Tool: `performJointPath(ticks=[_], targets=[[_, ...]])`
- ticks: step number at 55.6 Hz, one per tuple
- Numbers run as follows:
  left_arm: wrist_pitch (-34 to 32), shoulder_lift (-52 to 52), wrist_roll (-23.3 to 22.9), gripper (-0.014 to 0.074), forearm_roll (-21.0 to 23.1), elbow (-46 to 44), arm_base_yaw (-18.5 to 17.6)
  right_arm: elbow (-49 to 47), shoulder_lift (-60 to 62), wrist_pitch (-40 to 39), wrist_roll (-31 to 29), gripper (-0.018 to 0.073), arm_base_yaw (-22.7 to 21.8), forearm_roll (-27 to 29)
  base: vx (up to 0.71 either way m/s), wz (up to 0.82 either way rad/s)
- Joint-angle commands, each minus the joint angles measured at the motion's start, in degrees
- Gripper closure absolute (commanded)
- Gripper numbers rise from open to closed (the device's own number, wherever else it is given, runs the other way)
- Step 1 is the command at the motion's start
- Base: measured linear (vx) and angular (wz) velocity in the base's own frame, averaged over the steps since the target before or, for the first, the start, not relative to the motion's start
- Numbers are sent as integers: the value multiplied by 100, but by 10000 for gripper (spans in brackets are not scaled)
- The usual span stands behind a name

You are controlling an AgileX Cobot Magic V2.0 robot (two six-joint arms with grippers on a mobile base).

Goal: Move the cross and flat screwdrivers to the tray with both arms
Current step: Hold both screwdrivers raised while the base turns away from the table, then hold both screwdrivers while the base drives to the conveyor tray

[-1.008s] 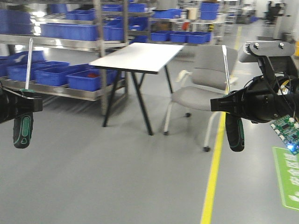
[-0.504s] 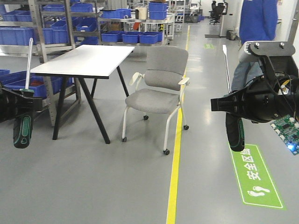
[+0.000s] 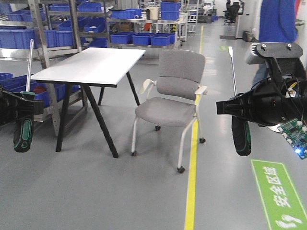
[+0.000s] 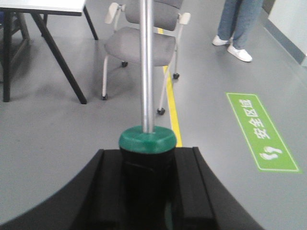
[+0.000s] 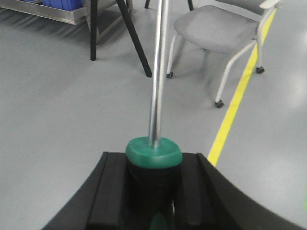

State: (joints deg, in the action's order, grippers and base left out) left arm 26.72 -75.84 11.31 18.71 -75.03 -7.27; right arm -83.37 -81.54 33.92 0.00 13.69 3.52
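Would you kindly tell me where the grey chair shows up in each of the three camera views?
Front view: the grey chair is in the middle, right of the white table.
Left wrist view: top centre, partly behind the screwdriver.
Right wrist view: upper right, most of the backrest out of frame.
Shared landmark: the yellow floor line runs past the chair in all three.

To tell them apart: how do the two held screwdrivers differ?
The left screwdriver, in the left hand, tips its shaft slightly rightward; the right screwdriver, in the right hand, tips slightly leftward. The left handle looks greener than the right. Both are clamped near the handle top, shafts up.
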Motion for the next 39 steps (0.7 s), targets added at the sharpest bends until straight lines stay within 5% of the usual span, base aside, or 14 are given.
performJointPath(ticks=[1, 39], targets=[[-500, 188, -43, 596, 113, -197, -26, -194, 213, -584, 0, 567, 1, 10, 42, 23], [-500, 188, -43, 596, 113, -197, -26, -194, 213, -574, 0, 567, 1, 4, 44, 28]])
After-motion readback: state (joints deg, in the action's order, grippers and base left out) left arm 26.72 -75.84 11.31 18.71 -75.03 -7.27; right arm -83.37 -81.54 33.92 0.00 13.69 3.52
